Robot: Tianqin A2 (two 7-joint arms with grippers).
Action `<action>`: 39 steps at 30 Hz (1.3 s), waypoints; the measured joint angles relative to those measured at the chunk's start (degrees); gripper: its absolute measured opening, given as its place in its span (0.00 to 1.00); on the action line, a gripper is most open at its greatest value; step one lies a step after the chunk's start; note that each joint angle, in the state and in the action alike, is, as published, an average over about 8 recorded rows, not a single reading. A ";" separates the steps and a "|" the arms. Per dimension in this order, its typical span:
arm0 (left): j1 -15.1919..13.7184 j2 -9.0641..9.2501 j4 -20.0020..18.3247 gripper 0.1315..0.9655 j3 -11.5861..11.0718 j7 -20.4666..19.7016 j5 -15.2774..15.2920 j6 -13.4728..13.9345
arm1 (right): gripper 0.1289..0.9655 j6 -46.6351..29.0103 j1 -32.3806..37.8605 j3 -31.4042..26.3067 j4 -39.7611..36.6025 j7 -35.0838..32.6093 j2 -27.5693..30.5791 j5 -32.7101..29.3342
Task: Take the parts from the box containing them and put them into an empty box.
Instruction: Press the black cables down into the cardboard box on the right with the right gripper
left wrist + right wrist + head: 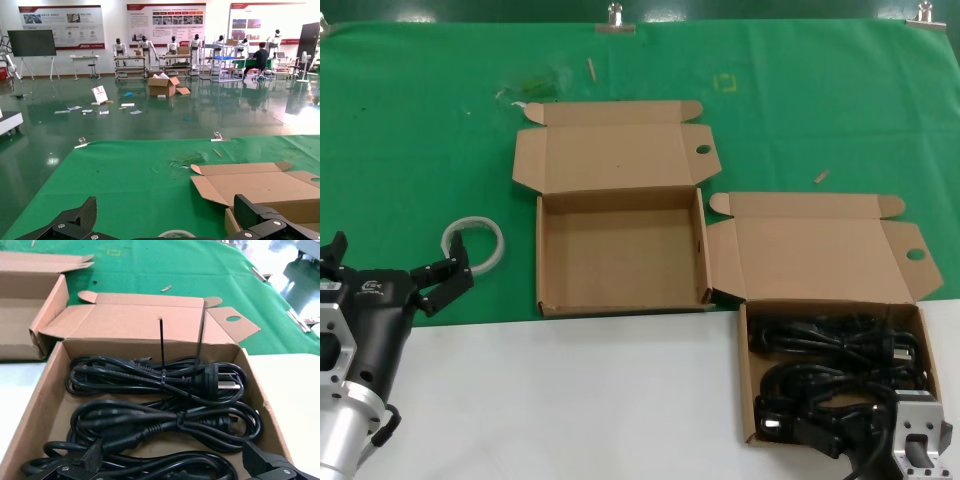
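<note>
The box containing the parts [825, 262] stands at the right with its lid open, and it also shows in the right wrist view [135, 322]. Black power cords [830, 375] lie coiled in it as three bundles [160, 405]. My right gripper [175, 471] is open and hangs low over the nearest bundle at the box's front, holding nothing. The empty box [620, 250] stands open in the middle and also shows in the left wrist view [260, 185]. My left gripper [445, 280] is open and empty at the left, beside a white ring [475, 243].
Green cloth [420, 130] covers the far part of the table and bare white table [570, 400] lies in front. Small scraps [590, 70] lie on the cloth behind the empty box. The right arm's wrist [920, 445] covers the full box's front right corner.
</note>
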 joint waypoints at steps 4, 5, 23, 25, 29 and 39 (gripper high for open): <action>0.00 0.00 0.00 1.00 0.00 0.00 0.00 0.00 | 1.00 0.89 0.33 0.77 0.36 -3.18 -0.10 0.75; 0.00 0.00 0.00 1.00 0.00 0.00 0.00 0.00 | 1.00 1.10 0.46 0.95 0.46 -3.90 -0.16 0.90; 0.00 0.00 0.00 1.00 0.00 0.00 0.00 0.00 | 1.00 2.81 2.27 1.96 1.52 -10.92 -1.57 1.49; 0.00 0.00 0.00 1.00 0.00 0.00 0.00 0.00 | 1.00 3.41 2.27 2.12 1.54 -12.22 -1.69 1.50; 0.00 0.00 0.00 1.00 0.00 0.00 0.00 0.00 | 1.00 4.79 2.15 2.84 1.50 -15.51 -2.26 1.50; 0.00 0.00 0.00 1.00 0.00 0.00 0.00 0.00 | 1.00 8.07 2.66 6.25 2.02 -25.47 -4.01 1.50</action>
